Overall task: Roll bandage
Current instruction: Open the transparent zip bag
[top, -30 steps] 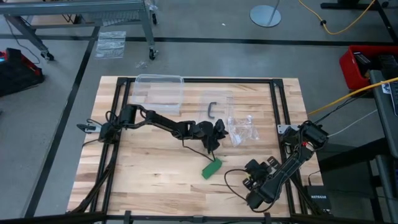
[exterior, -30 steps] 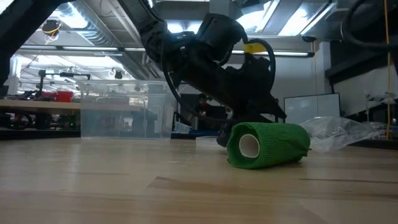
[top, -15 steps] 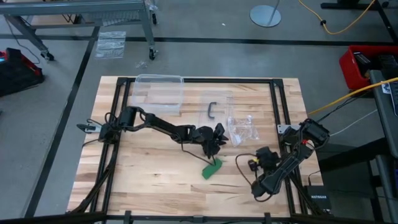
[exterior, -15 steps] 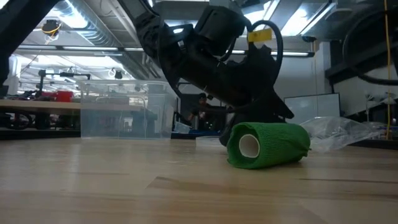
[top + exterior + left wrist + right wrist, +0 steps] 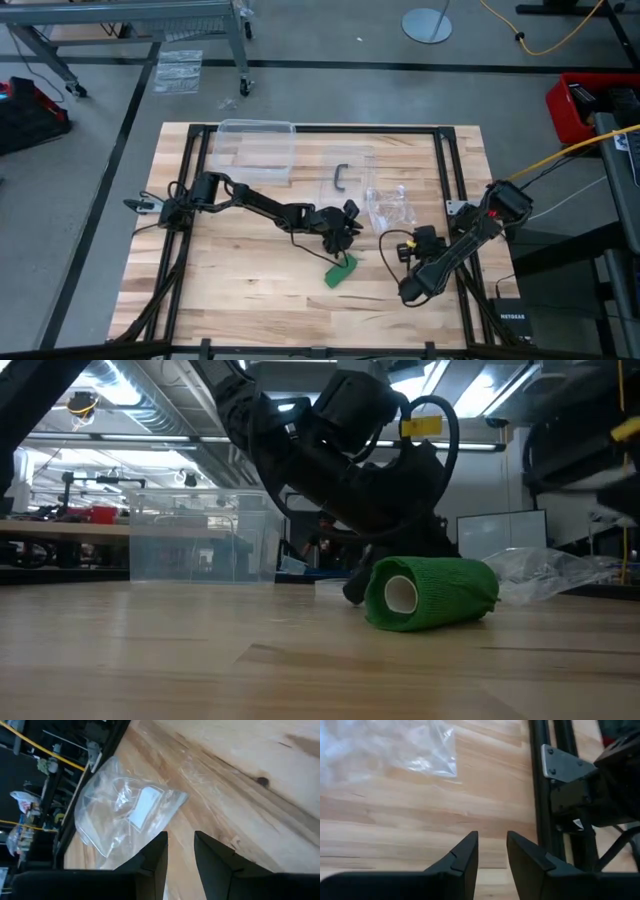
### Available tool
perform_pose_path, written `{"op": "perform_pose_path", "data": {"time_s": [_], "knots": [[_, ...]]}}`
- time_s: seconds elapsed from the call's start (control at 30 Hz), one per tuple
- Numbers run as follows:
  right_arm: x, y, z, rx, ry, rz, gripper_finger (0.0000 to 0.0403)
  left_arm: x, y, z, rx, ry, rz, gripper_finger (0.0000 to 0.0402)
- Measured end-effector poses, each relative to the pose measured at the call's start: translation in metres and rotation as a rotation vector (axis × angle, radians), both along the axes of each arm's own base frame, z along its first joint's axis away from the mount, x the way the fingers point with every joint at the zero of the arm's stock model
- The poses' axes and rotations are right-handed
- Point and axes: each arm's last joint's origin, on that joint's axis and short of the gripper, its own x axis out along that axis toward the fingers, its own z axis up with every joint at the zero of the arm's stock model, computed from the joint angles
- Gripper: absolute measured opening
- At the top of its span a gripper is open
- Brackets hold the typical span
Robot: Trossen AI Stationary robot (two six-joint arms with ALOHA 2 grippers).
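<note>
The desk point(image 5: 240, 290) carried the bandage point(image 5: 340, 270), already a compact green roll near its middle, so the rolling looked finished and the next move probably called for retreat. The left gripper point(image 5: 343, 240) hovered just beside it, fingers point(image 5: 150, 860) narrowly parted, empty. The right gripper point(image 5: 430, 240) waited nearby, likewise empty.

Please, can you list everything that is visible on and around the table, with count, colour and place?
bandage: one, bright green, rolled, table middle-front.
plastic bag: one, clear, right of centre.
plastic bin: one, clear, rear left of the table.
handle-shaped piece: one, dark, rear centre.
table: one, light wood with black frame.
left claw: one, black, just behind the bandage, fingers with a small gap, nothing between them.
right claw: one, black, right of the bandage, fingers apart, empty.
</note>
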Motion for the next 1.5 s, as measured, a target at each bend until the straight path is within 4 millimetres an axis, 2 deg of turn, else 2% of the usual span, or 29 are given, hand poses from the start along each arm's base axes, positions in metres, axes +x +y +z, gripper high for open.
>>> {"op": "perform_pose_path", "data": {"time_s": [0.23, 0.4, 0.53, 0.63, 0.77, 0.9, 1.1, 1.33, 1.5], "knots": [[-0.015, -0.016, 0.042, 0.034, -0.068, -0.005, 0.0106, -0.003, 0.000, -0.004, -0.061, 0.053, 0.044, 0.0088], [-0.035, -0.034, 0.065, 0.172, -0.192, -0.014, 0.0106, -0.004, 0.000, -0.004, -0.063, 0.060, 0.047, 0.0088], [-0.051, -0.052, 0.070, 0.290, -0.269, -0.063, 0.0106, -0.004, 0.000, -0.004, -0.065, 0.060, 0.047, 0.0088], [-0.054, -0.065, 0.064, 0.348, -0.347, -0.115, 0.0106, -0.004, 0.000, -0.004, -0.075, 0.060, 0.054, 0.0088], [-0.050, -0.080, 0.060, 0.316, -0.423, -0.191, 0.0106, -0.004, 0.000, -0.004, -0.077, 0.060, 0.055, 0.0088], [-0.044, -0.091, 0.064, 0.302, -0.448, -0.139, 0.0106, -0.004, 0.000, -0.005, -0.078, 0.062, 0.056, 0.0088], [-0.035, -0.105, 0.063, 0.292, -0.460, -0.181, 0.0106, -0.004, 0.001, -0.005, -0.077, 0.063, 0.056, 0.0088], [-0.014, -0.122, 0.063, 0.386, -0.520, -0.110, 0.0106, -0.004, 0.001, -0.006, -0.081, 0.069, 0.059, 0.0088], [-0.009, -0.139, 0.064, 0.320, -0.507, -0.063, 0.0106, -0.005, 0.001, -0.007, -0.094, 0.075, 0.069, 0.0088]]}}
